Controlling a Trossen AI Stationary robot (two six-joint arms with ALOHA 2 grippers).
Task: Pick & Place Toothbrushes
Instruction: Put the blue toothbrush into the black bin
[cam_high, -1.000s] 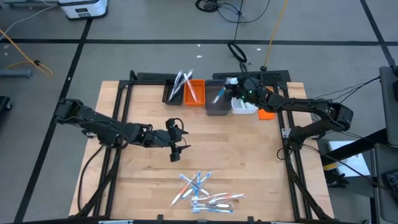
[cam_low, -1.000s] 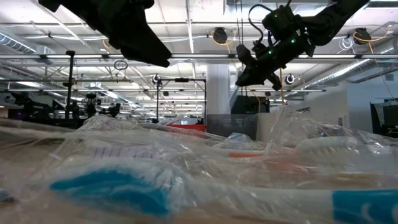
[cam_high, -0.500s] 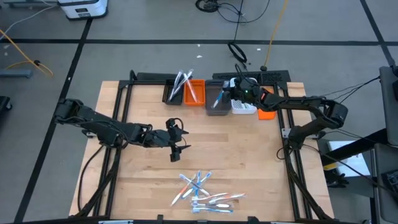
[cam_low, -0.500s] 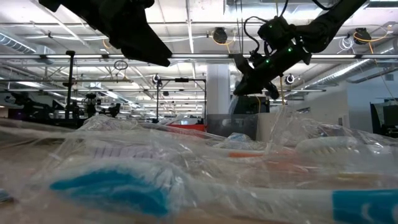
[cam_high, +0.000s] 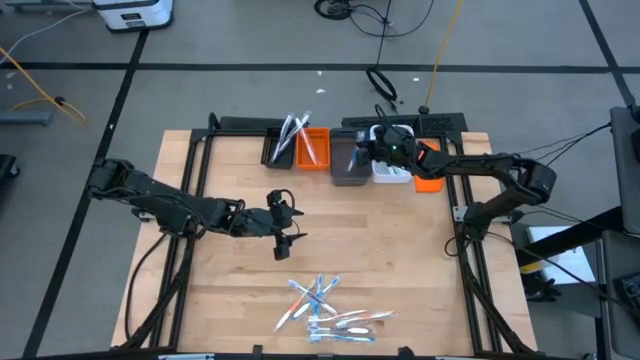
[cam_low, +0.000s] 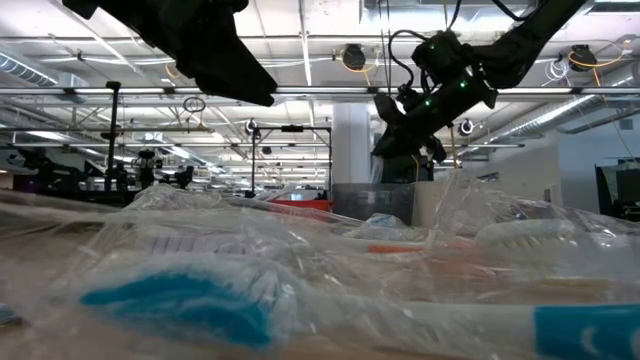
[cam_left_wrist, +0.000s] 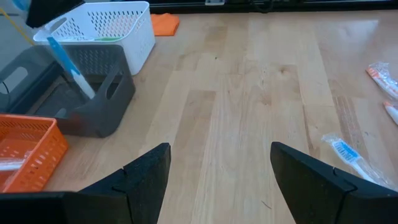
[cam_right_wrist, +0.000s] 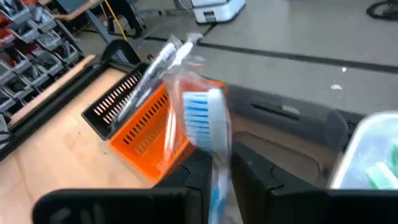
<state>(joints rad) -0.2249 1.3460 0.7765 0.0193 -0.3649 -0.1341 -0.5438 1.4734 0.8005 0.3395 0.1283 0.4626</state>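
While left pincer (cam_high: 285, 235) idles, right pincer (cam_right_wrist: 219, 171) loosening (since before), blue toothbrush (cam_right_wrist: 208, 134) over grey bin (cam_high: 349, 172)

Blue toothbrush (cam_right_wrist: 208, 134): wrapped, motion-blurred in the right wrist view, lower handle cut off at the frame edge between the right end effector (cam_right_wrist: 217, 180) fingers; contact with them cannot be told. Grey bin (cam_high: 349, 163): interior covered only at the right by that end effector in the high view, blue toothbrush visible over it. Toothbrush pile (cam_low: 300, 290): out of focus in the low view, individual pieces and count indistinguishable.
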